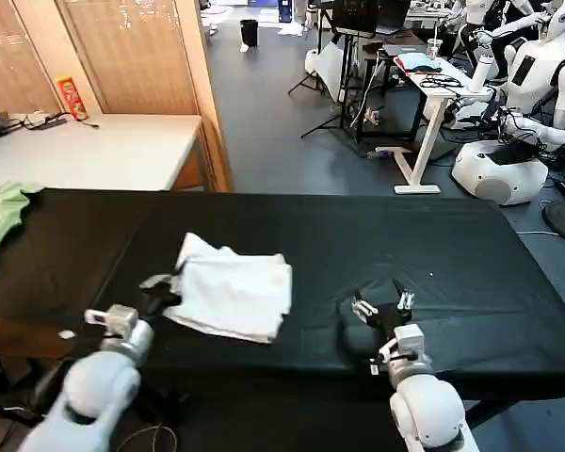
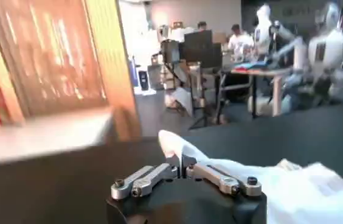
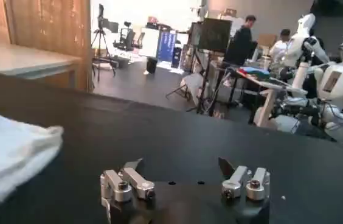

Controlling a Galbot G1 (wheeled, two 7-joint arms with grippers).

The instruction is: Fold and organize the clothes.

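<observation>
T-shirt: the white T-shirt (image 1: 231,294) lies folded into a rough rectangle on the black table (image 1: 452,254), at about 9 o'clock from the table's centre, nearer my side than the far edge. One corner sticks up at its 11 o'clock. No lettering shows on the upper face.

Left gripper: my left gripper (image 1: 160,287) sits at the shirt's 9 o'clock edge, low over the cloth. From the left wrist, the fingers (image 2: 153,177) are drawn together and a fold of the white T-shirt (image 2: 299,189) rises right at their tips. I take it as pinching that edge, though the contact itself is partly hidden by the gripper body.

Right gripper: my right gripper (image 1: 382,309) rests low over bare black cloth at the shirt's 3 o'clock, well apart from it. From the right wrist, the fingertips (image 3: 134,165) stand wide apart with nothing between them; the shirt (image 3: 10,155) lies off to one side, clear of them.

Table surroundings: a light green garment (image 1: 0,215) lies at the table's far-left corner, about 10 o'clock from the shirt. Beyond it stands a pale side table (image 1: 104,151) with a red and yellow canister (image 1: 72,98) on it.

Background: white robots (image 1: 527,85) and a white desk (image 1: 433,89) stand at 1 o'clock, across the grey floor.
</observation>
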